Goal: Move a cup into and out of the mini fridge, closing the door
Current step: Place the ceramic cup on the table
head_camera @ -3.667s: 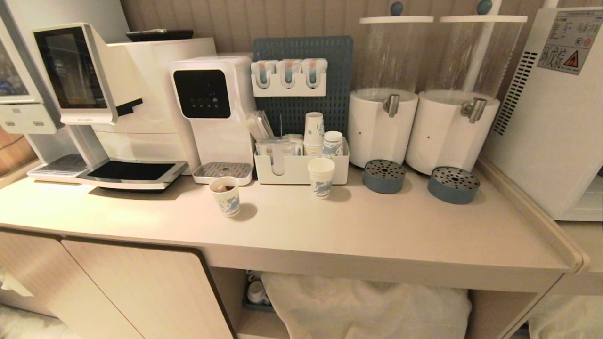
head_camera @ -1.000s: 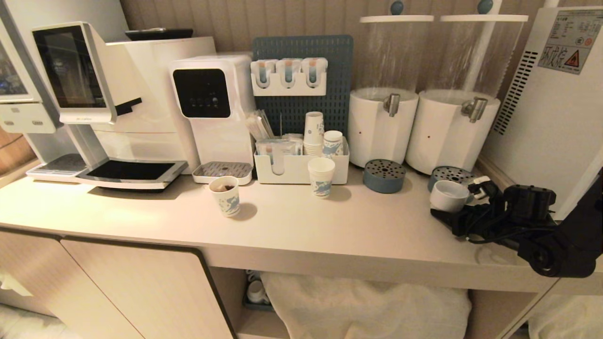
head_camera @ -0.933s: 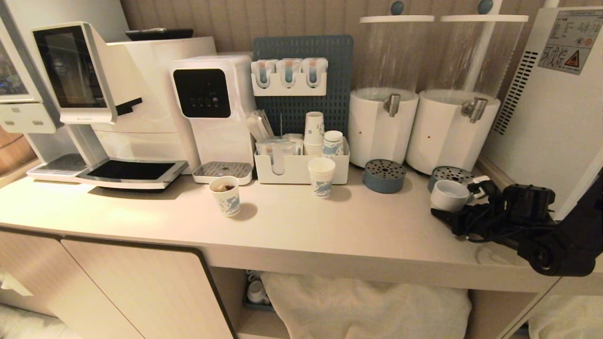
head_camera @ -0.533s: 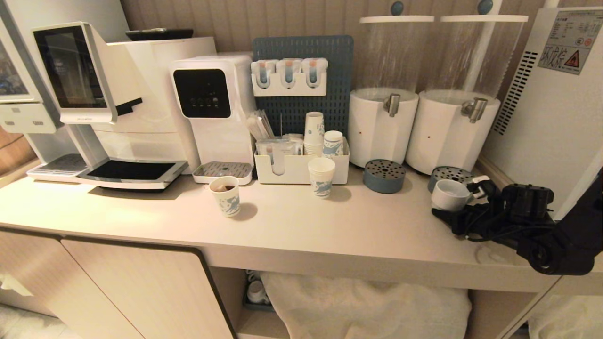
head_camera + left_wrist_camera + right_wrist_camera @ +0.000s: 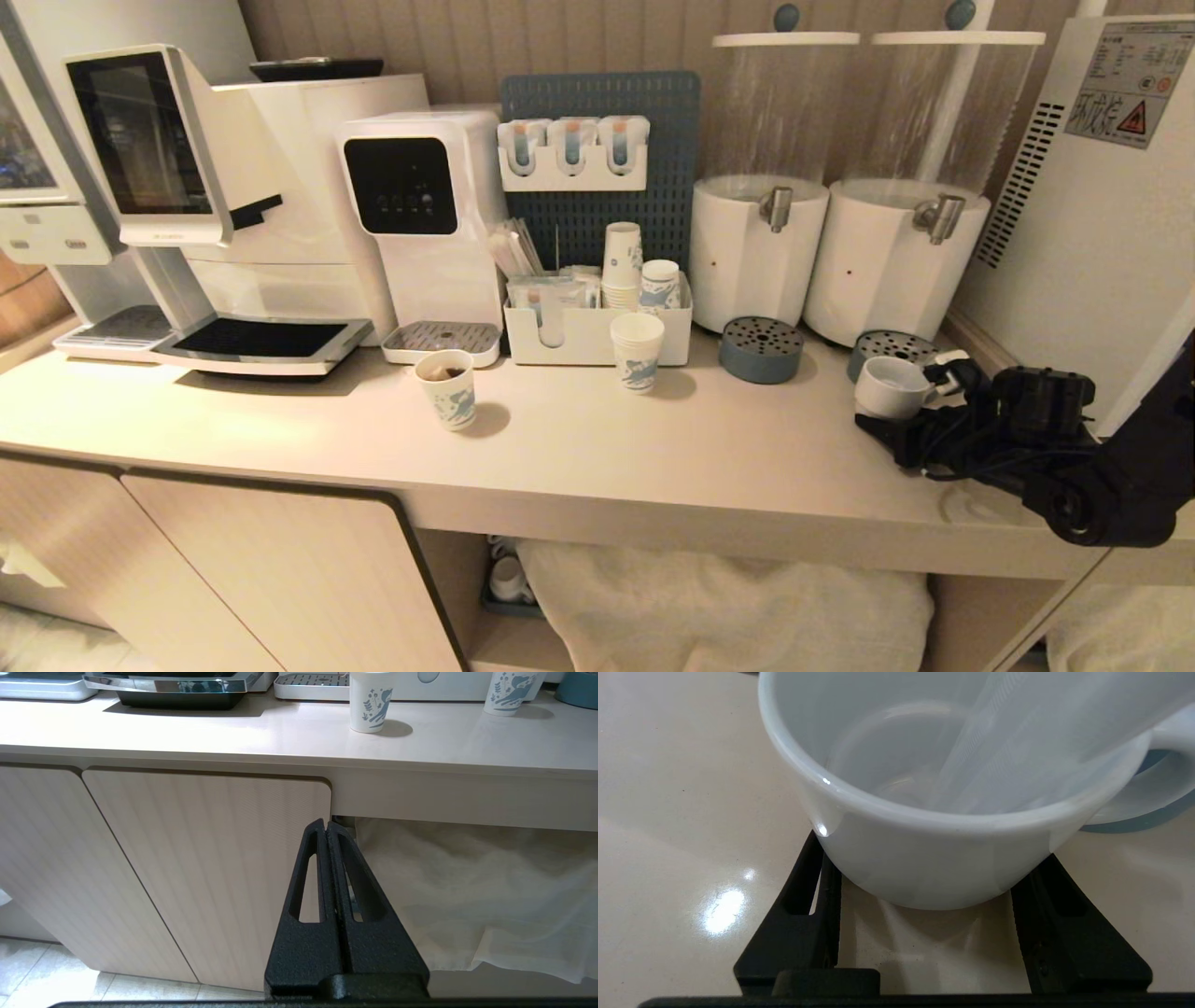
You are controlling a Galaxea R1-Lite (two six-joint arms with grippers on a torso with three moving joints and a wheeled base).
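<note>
Right gripper [image 5: 901, 411] clamps the cup [image 5: 889, 387] beside the mini fridge [image 5: 1092, 215], its red-triangle warning sticker [image 5: 1120, 93] unreadable

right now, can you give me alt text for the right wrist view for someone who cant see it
A plain white cup fills most of the view, gripped low on its sides between the right hand's two black fingers, above a glossy beige counter. The cup looks empty, and its handle points away to one side.

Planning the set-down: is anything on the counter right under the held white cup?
Nothing visible: the right gripper grips the squat white ceramic cup over bare beige counter; the blue perforated drip tray sits just behind.
</note>
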